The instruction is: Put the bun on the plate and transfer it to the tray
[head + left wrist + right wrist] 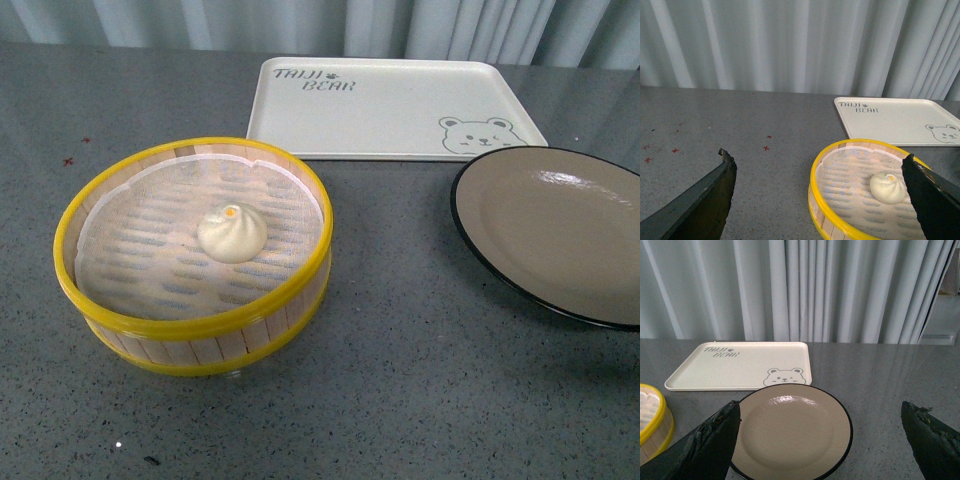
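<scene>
The cream-white bun [232,232] with an orange dot lies in the middle of a yellow-rimmed bamboo steamer basket [150,318]. The grey-brown plate [560,228] with a black rim sits empty at the right. The cream tray [380,110] with "TAIJI BEAR" and a bear face lies empty behind. Neither arm shows in the front view. My left gripper [820,165] is open, above and short of the basket [816,187]; the bun [888,187] lies near its right finger. My right gripper [821,412] is open over the near part of the plate [790,432], with the tray [740,367] beyond.
The grey table [420,380] carries everything. Pleated pale curtains [805,290] hang behind its far edge. Small red marks [675,150] dot the table to the left of the basket. The basket's edge [660,420] shows beside the plate in the right wrist view.
</scene>
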Tool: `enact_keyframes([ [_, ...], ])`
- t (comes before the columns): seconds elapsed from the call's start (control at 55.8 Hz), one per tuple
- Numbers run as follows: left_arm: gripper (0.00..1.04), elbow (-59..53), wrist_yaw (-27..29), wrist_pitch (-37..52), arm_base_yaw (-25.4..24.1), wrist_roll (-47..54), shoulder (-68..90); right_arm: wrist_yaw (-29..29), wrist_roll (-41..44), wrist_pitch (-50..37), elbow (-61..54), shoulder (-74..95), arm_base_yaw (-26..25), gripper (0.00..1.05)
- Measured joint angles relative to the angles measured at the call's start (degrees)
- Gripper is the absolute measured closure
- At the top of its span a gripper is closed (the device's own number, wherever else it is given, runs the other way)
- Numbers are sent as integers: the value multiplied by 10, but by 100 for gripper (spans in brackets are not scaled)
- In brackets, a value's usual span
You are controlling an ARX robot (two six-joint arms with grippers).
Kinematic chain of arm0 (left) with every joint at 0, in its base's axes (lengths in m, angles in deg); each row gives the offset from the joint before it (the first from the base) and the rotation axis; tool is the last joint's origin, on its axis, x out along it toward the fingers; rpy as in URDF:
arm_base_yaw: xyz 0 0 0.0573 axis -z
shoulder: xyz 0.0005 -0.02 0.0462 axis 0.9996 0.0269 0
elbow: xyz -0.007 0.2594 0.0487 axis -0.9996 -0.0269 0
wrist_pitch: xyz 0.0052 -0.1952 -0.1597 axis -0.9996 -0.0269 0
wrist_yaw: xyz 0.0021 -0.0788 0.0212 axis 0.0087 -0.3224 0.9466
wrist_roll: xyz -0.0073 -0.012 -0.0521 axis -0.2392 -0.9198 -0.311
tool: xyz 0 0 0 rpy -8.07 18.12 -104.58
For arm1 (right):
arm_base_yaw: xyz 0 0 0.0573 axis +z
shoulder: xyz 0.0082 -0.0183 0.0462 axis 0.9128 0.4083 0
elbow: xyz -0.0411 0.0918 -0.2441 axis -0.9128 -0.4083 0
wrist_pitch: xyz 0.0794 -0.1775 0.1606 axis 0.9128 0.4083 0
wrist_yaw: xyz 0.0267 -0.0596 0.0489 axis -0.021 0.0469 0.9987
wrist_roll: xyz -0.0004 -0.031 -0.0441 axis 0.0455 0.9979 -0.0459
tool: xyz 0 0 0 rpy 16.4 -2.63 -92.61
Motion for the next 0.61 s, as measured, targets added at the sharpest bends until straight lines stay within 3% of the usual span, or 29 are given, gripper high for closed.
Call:
enact_keyframes([
  [0.609,7,0,0,0,0,0,0,0,0,0,0,0,0,9],
])
